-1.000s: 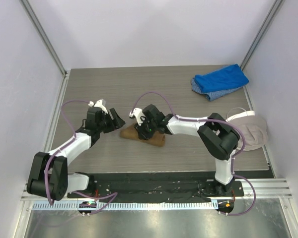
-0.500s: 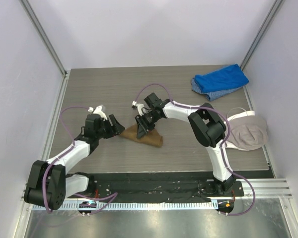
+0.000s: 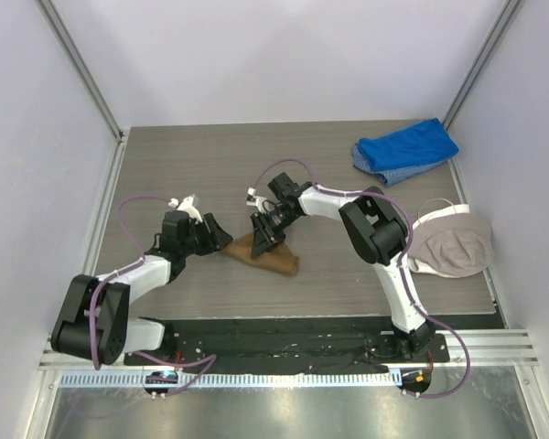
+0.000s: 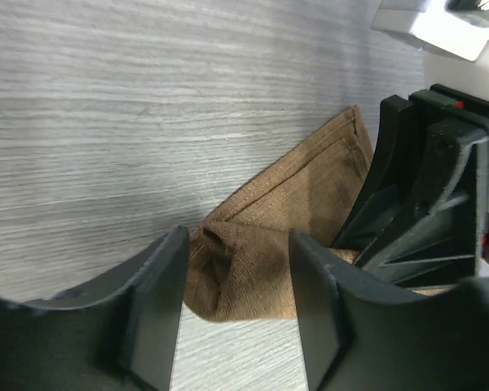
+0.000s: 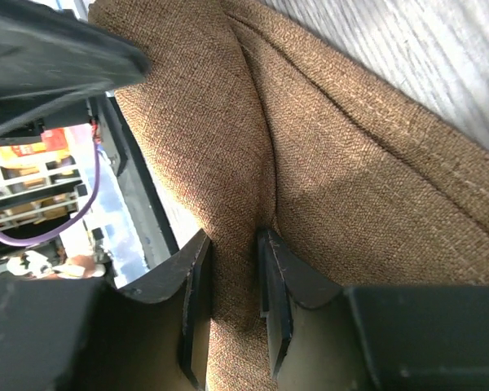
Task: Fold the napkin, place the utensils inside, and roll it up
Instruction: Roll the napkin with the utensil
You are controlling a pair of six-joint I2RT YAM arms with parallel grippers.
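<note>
jaws of the right gripper (image 5: 232, 244) stand narrow, pinching a raised fold of the napkin (image 5: 350, 163). left gripper (image 4: 236, 261) jaws stand apart, straddling the napkin's bunched end. napkin lies crumpled on the table (image 3: 210, 165), between both grippers.

The tan-brown cloth napkin (image 5: 350, 147) was a coarse, matt woven fabric with a stitched hem. The grey table (image 4: 147, 98) had a smooth, matt surface with a wood-grain pattern. The black jaws looked like hard plastic, slightly shiny. The folded blue cloth (image 3: 405, 149) looked soft and matt.
</note>
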